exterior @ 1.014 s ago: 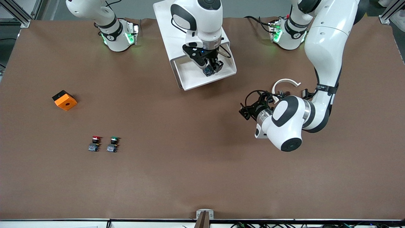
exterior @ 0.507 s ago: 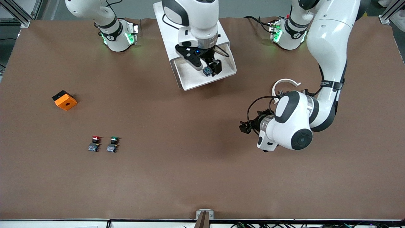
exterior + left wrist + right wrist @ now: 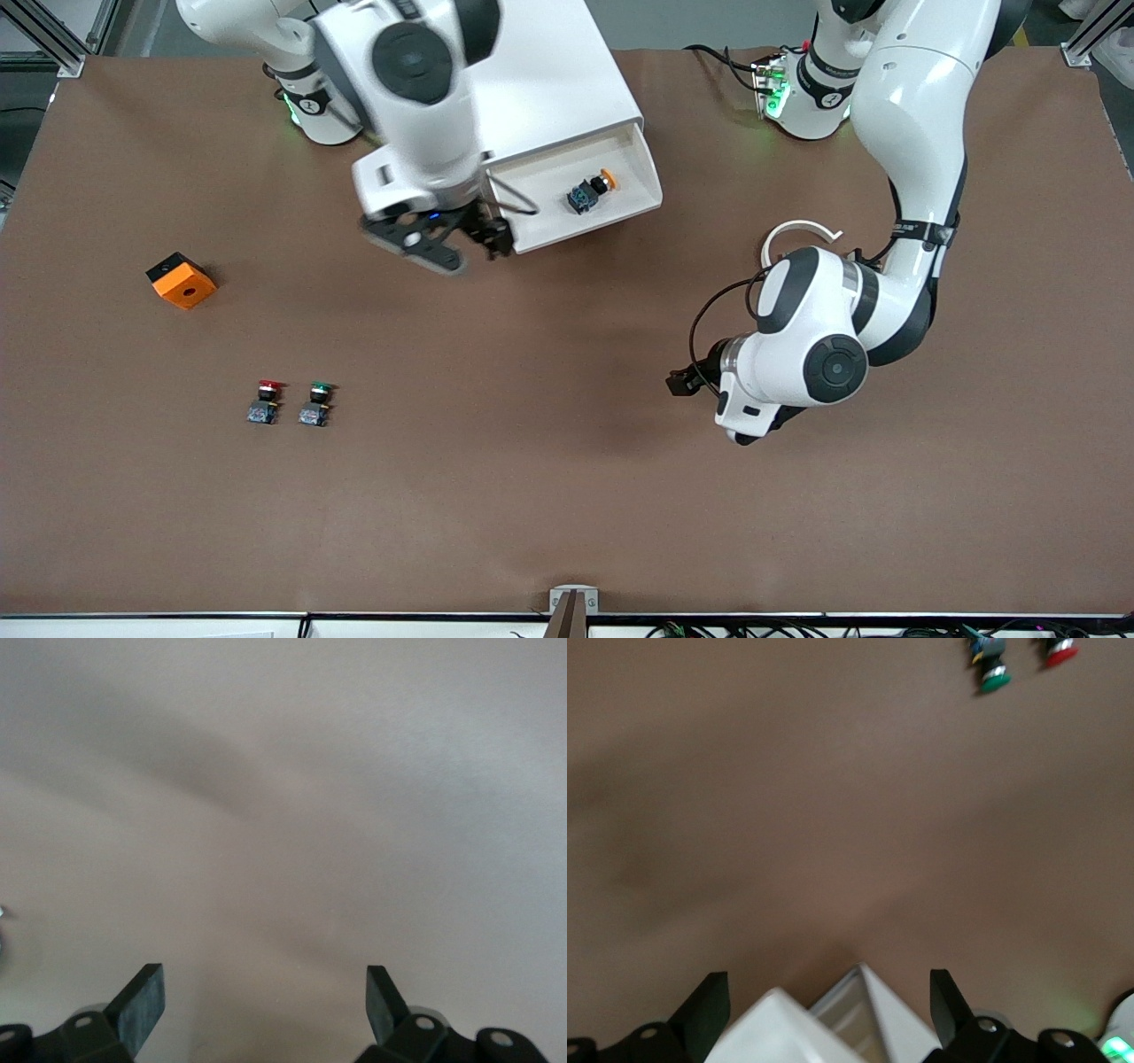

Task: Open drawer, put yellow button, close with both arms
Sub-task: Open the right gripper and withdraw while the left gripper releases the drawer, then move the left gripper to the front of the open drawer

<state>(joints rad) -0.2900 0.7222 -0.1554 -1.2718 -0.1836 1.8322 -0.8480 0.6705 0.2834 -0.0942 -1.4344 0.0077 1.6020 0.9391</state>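
Observation:
The drawer (image 3: pixel 542 197), the top one of the white cabinet (image 3: pixel 549 71), stands pulled open. The yellow button (image 3: pixel 591 191) lies on its side on the white tray inside, and nothing holds it. My right gripper (image 3: pixel 456 245) is open and empty over the drawer's front corner toward the right arm's end. In the right wrist view that white corner (image 3: pixel 833 1023) shows between my right gripper's (image 3: pixel 828 992) fingers. My left gripper (image 3: pixel 680 383) is open and empty, well above bare table toward the left arm's end. In the left wrist view my left gripper (image 3: pixel 266 988) has only table under it.
A red-capped button (image 3: pixel 265 401) and a green-capped button (image 3: pixel 316 403) stand side by side nearer the front camera; both also show in the right wrist view (image 3: pixel 1060 649) (image 3: pixel 992 665). An orange box (image 3: pixel 182 281) sits toward the right arm's end. A white curved ring (image 3: pixel 797 229) lies by the left arm.
My right gripper has let go of the yellow button in the drawer and moved off to the drawer's corner. My left arm's wrist has turned and its gripper has shifted over the table.

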